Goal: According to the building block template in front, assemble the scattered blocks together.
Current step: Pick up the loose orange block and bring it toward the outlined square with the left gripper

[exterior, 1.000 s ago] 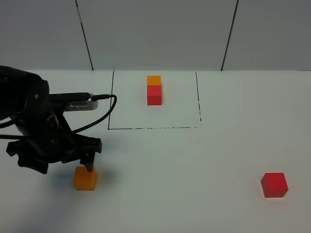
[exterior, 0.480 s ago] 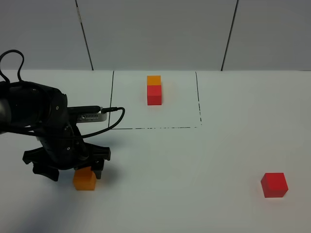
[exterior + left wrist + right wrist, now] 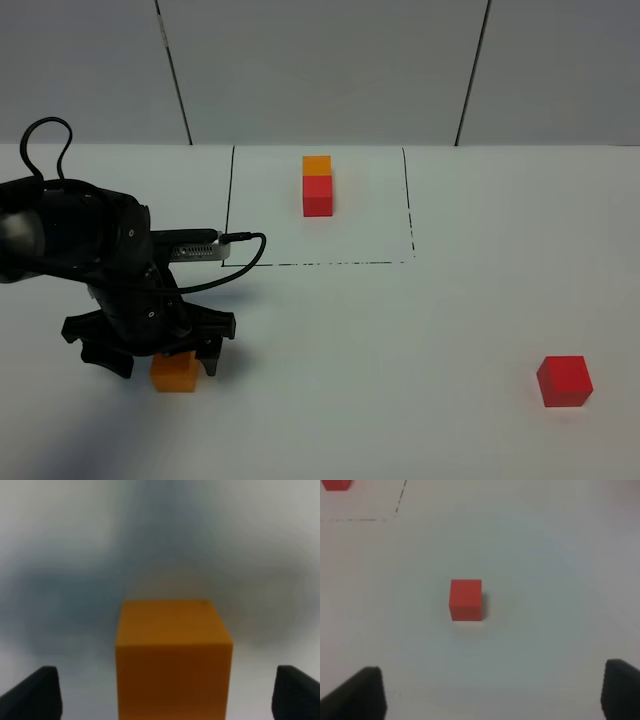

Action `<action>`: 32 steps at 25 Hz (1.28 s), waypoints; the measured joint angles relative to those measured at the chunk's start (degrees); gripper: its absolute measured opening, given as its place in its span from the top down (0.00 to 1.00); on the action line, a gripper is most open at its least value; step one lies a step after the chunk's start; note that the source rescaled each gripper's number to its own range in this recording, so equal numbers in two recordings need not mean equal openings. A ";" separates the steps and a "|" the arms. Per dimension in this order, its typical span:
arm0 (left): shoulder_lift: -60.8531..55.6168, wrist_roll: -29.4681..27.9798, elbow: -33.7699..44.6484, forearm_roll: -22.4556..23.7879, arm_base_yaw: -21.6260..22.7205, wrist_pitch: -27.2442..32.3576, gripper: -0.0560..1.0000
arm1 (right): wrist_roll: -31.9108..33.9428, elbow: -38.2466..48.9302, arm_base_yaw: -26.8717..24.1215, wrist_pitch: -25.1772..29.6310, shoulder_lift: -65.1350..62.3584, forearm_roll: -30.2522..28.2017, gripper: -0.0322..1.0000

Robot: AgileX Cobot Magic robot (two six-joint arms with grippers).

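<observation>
Count: four cubes in all, two orange and two red, plus two grippers. Two cubes form the building block template [image 3: 318,186], orange joined behind red, standing inside the black outline [image 3: 300,265] at the far middle of the table [image 3: 400,330]; nothing else lies within that outline. The loose orange cube [image 3: 176,374] sits near left, the loose red cube [image 3: 565,381] near right, well apart. The left gripper [image 3: 165,360] stands spread wide with one finger either side of the orange cube, clear gaps on both sides, gripping nothing. The right gripper [image 3: 490,695] is parted and empty, with the red cube ahead of it. Change: a second ago the left gripper stood behind and left of the orange cube; it now straddles it. Neither loose cube has shifted.
</observation>
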 joint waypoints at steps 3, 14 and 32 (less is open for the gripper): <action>0.00 0.16 0.97 -0.05 0.00 -1.46 0.06 | 0.00 0.00 0.00 0.00 0.00 0.00 0.26; 0.25 0.27 2.08 -0.05 0.00 -4.41 0.10 | 0.00 0.00 0.00 0.00 0.00 0.00 0.26; 4.38 1.03 1.53 0.90 -0.07 -2.93 0.28 | 0.00 0.00 0.00 0.00 0.00 0.00 0.26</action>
